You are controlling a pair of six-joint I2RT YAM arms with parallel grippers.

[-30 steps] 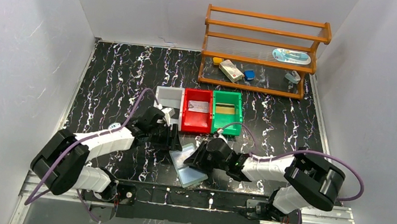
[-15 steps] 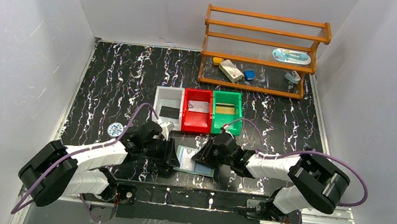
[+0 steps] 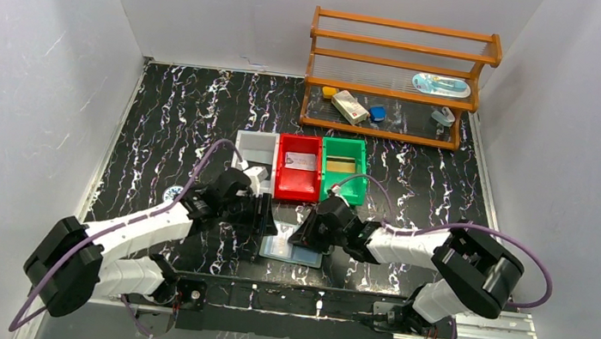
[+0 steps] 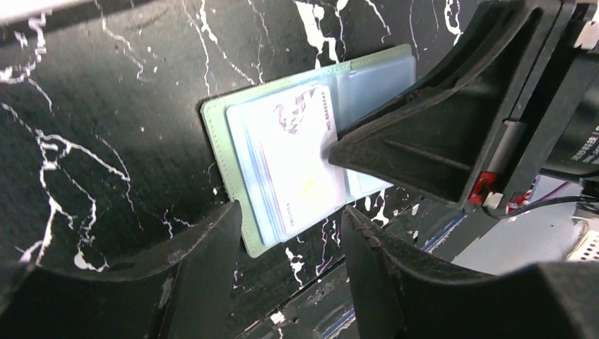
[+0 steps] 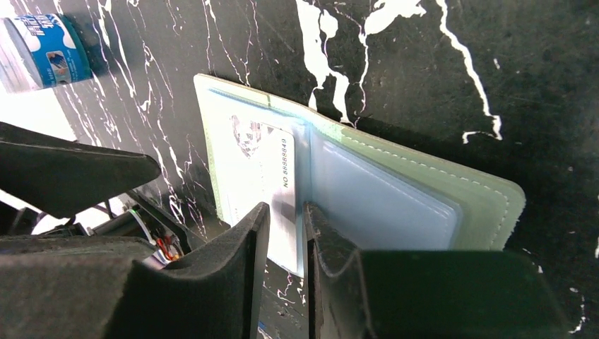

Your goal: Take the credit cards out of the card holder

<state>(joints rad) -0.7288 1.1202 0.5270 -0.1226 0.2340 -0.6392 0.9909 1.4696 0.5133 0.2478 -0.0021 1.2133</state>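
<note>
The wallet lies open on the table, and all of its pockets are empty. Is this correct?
Not quite. The wallet does lie open on the table, but its pockets are not all empty: a pale printed card sits in one clear pocket. The left wrist view shows it plainly.

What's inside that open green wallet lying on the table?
The card holder lies open, showing clear bluish pockets; one holds a pale printed card with a number along its edge. Whether more cards sit beneath it, or in the other stacked pockets, is hidden.
</note>
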